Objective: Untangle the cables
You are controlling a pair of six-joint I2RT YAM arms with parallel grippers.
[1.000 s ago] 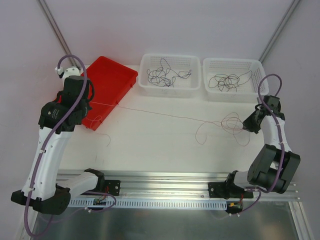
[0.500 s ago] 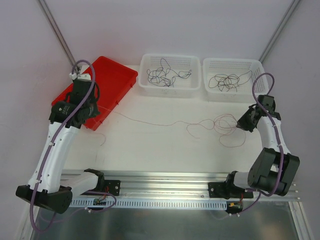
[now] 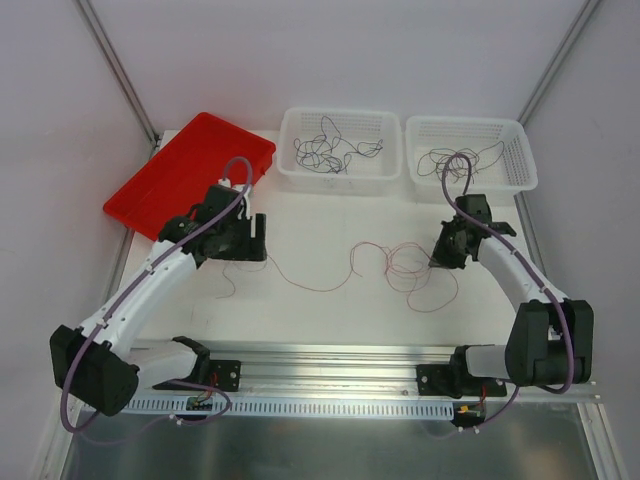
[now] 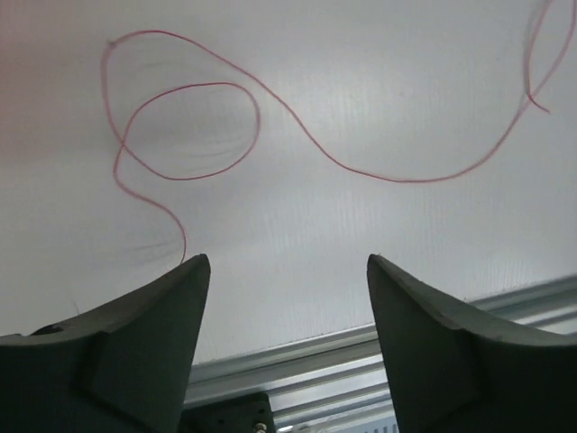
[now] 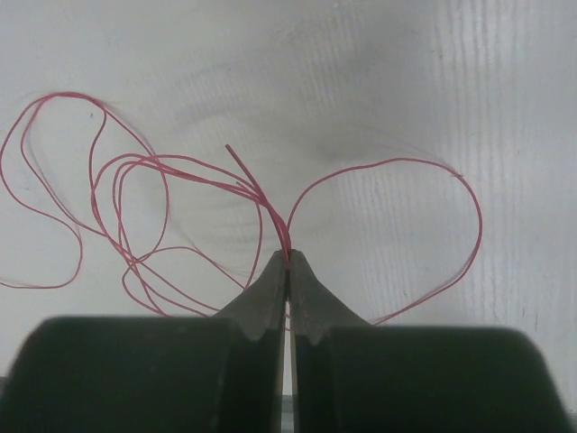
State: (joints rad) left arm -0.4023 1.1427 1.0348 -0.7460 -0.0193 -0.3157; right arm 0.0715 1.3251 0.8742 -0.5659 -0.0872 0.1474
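Top view: red cable (image 3: pixel 330 287) lies slack on the table (image 3: pixel 320 320), running in loose curves from just beside the left gripper (image 3: pixel 262 240) to a cluster of overlapping loops at the right gripper (image 3: pixel 437 262). Dark cables (image 3: pixel 335 150) sit bundled in the left basket (image 3: pixel 340 184), and a second dark bundle sits in the right basket (image 3: pixel 465 192). The tray (image 3: pixel 190 175) holds nothing visible. Judged from this layout, the red cable is already separated from the dark ones; the loops near the right gripper remain to be drawn out, and the cable is not yet stowed. Compared with one second ago, the cable is no longer stretched in a near-straight line across the table. The left gripper has left the tray and moved toward the centre, and the right gripper has moved inward. Left wrist view: the left gripper (image 4: pixel 288 298) stands with fingers wide apart and nothing between them. The red cable (image 4: pixel 361 176) lies flat on the table ahead, one end stopping close to the left finger; contact cannot be confirmed. A rail (image 4: pixel 361 347) crosses below. Right wrist view: the right gripper (image 5: pixel 288 269) is pinched tight on the red cable (image 5: pixel 135 180), with several strands converging at the fingertips and loops fanning out to both sides.
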